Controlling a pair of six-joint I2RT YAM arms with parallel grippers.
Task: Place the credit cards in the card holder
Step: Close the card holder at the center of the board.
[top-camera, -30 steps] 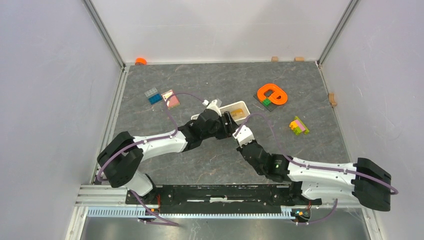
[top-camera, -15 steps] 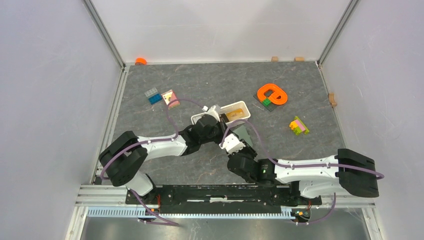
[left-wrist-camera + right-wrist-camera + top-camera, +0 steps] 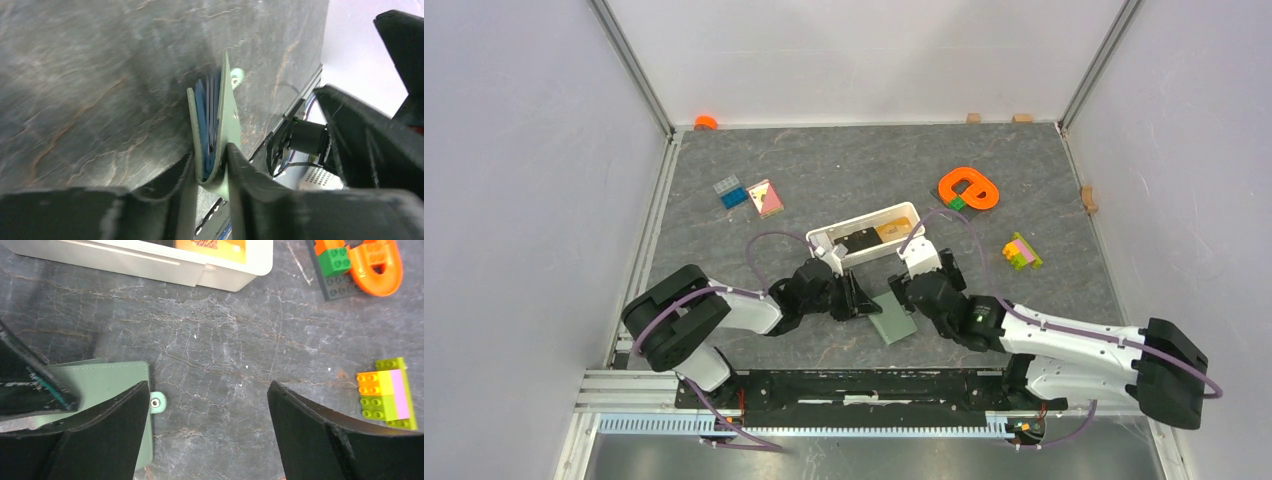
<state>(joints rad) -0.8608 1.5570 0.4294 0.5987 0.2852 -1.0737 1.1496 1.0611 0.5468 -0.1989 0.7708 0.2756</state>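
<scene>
The sage-green card holder (image 3: 892, 320) lies low near the table's front middle. My left gripper (image 3: 854, 300) is shut on its folded edge. In the left wrist view the fingers (image 3: 250, 185) pinch that fold, and the card holder (image 3: 227, 107) gapes slightly, showing blue layers inside. My right gripper (image 3: 929, 292) hangs open just right of it, its left finger (image 3: 115, 425) over the holder's edge (image 3: 110, 377) beside the snap tab (image 3: 156, 402). Two credit cards, one black (image 3: 859, 240) and one tan (image 3: 894, 230), lie in the white tray (image 3: 819, 240).
The tray (image 3: 150, 267) stands just beyond the grippers. An orange ring toy (image 3: 969, 188) on bricks sits back right, and a multicoloured brick cluster (image 3: 1021, 250) to the right. Blue-grey bricks (image 3: 729, 190) and a pink piece (image 3: 766, 197) lie back left.
The card holder has come from beside the tray toward the front. My right gripper opened and let it go. The left gripper drew back and now pinches it.
</scene>
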